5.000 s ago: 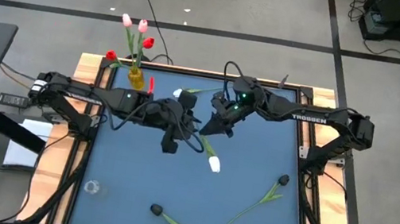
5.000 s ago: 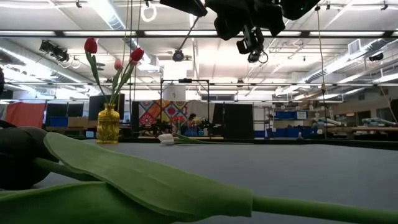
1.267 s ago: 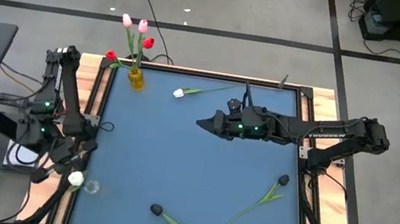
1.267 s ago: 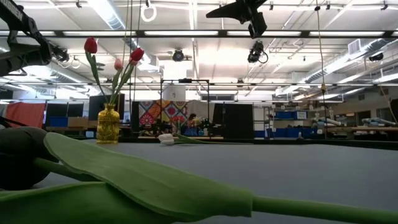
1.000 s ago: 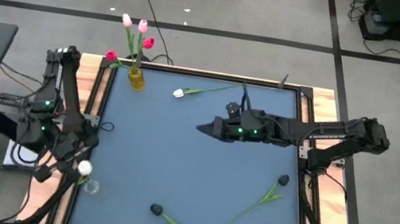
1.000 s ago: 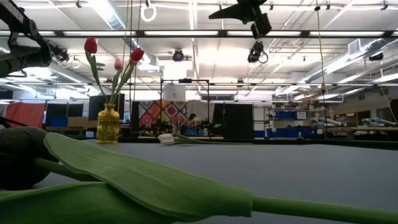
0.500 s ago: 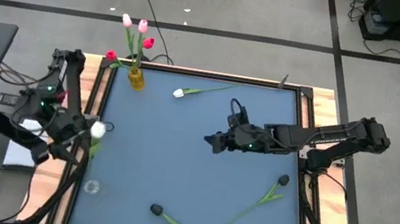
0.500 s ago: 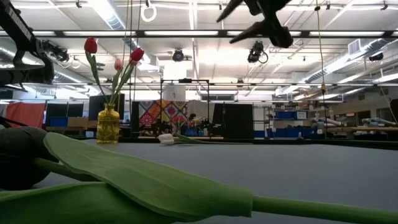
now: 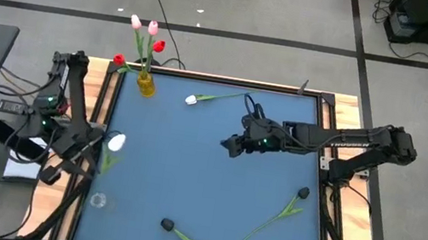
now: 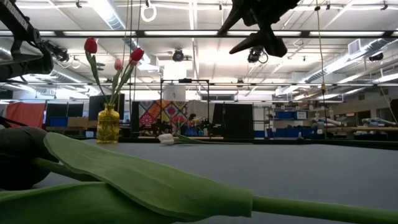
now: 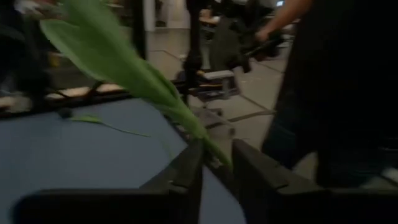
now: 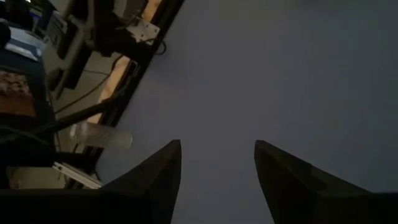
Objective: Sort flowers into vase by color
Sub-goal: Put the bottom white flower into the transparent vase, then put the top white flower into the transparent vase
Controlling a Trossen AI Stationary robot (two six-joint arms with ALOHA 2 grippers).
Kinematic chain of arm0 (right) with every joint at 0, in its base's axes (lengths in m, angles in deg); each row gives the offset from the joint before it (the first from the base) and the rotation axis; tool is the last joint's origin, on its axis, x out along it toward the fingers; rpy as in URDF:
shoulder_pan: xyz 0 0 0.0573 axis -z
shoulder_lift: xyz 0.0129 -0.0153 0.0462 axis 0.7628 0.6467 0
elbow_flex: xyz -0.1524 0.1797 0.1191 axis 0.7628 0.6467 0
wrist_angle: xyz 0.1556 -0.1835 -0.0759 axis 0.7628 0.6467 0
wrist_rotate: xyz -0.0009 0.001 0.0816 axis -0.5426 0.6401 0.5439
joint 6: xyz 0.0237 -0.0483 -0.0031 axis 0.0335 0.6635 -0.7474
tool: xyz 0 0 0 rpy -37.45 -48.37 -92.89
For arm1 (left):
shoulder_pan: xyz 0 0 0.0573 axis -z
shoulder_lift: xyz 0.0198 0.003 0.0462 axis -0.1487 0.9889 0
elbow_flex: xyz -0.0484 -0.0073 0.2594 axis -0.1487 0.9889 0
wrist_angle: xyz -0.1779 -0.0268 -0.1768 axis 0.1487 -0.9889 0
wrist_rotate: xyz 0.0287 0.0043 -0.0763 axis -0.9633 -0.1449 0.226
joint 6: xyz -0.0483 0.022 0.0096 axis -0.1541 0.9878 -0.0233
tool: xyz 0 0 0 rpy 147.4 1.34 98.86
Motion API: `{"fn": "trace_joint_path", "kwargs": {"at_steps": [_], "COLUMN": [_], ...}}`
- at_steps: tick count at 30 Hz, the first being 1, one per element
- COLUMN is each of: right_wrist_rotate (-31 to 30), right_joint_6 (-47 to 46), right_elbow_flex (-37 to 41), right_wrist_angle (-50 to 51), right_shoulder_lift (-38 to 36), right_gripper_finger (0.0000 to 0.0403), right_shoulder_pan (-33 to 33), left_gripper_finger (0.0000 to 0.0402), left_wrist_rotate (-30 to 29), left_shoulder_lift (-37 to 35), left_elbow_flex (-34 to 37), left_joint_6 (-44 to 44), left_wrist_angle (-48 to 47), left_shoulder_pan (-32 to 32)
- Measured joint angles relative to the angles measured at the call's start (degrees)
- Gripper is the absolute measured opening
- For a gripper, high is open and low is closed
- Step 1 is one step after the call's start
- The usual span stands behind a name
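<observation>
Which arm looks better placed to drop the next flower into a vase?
The left. Its end effector already grips a white tulip by the stem at the table's left edge. The right end effector hovers open and empty mid-table.

Worktop (image 9: 205,179): blue surface, pale wood rim. Vase (image 9: 145,84): yellow glass, holding pink and red tulips (image 9: 144,26) on green stems; second vase (image 9: 99,201): clear glass. Loose tulips, all green-stemmed: white bud (image 9: 191,99) at the far edge, white bud (image 9: 116,142) by the left hand (image 11: 214,163), black bud (image 9: 303,193) at right, black bud (image 9: 167,225) near the front edge; both arms and the right hand (image 12: 216,163) are dark, floor grey with black lines.
</observation>
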Motion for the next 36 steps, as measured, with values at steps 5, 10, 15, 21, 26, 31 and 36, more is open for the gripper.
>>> {"fn": "trace_joint_path", "kwargs": {"at_steps": [5,10,15,21,26,31,36], "right_wrist_rotate": [0.9,0.7,0.4,-2.9,-4.3,0.4,10.8], "right_joint_6": [-0.1,0.0,-0.9,-8.3,-7.4,2.3,13.1], "right_elbow_flex": [0.0,0.0,0.0,0.0,0.0,0.0,-0.7], "right_wrist_angle": [-2.1,-2.3,-2.2,0.4,4.2,2.5,0.2], "right_shoulder_lift": [0.0,0.0,0.0,0.0,0.0,2.9,9.6], "right_gripper_finger": [0.0210,0.0210,0.0210,0.0210,0.0210,0.0210,0.0210], "right_shoulder_pan": [0.7,0.1,-1.6,-2.2,-0.7,4.7,12.1], "left_gripper_finger": [0.0008,0.0005,0.0012,0.0037,0.0057,0.0066,0.0066], "left_wrist_rotate": [-4.6,-11.6,-13.6,-19.2,-20.3,-18.5,-15.2], "left_shoulder_lift": [-0.2,-0.2,-0.7,0.9,3.0,5.6,10.1], "left_elbow_flex": [0.0,-0.1,-2.3,-5.4,-6.1,-6.1,-6.1], "left_joint_6": [5.2,9.3,6.4,-1.2,-7.9,-6.7,1.6], "left_wrist_angle": [1.9,4.6,4.7,2.7,-1.0,1.1,12.1], "left_shoulder_pan": [0.0,0.0,0.0,-0.1,-3.4,-7.9,-12.8]}}
